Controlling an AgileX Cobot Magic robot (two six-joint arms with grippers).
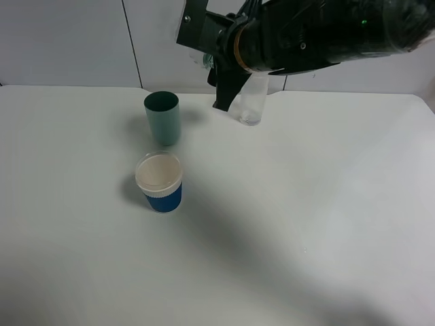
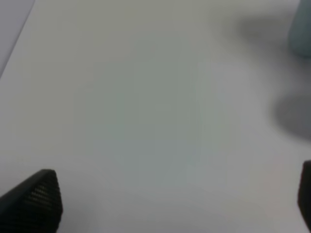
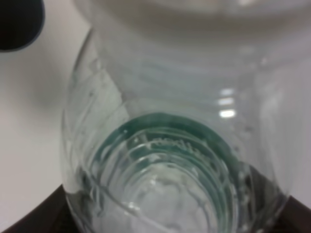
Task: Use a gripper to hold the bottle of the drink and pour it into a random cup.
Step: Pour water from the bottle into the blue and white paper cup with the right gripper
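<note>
My right gripper (image 1: 212,64) is raised over the far middle of the table, beyond the cups. In the right wrist view it (image 3: 160,221) is shut on the clear ribbed bottle of the drink (image 3: 160,145), which fills the frame with a green band showing through it. In the exterior view the arm hides almost all of the bottle. The short blue cup (image 1: 160,183) with a white rim and white inside stands upright at the left centre, well in front of the gripper. My left gripper (image 2: 170,204) is open and empty above bare table, and is out of the exterior view.
A teal-green cup (image 1: 163,119) stands upright just behind the blue cup and shows blurred in the left wrist view (image 2: 301,29). A tall clear glass (image 1: 249,102) stands on the table under the right arm. The white table (image 1: 306,224) spreads wide to the right and front.
</note>
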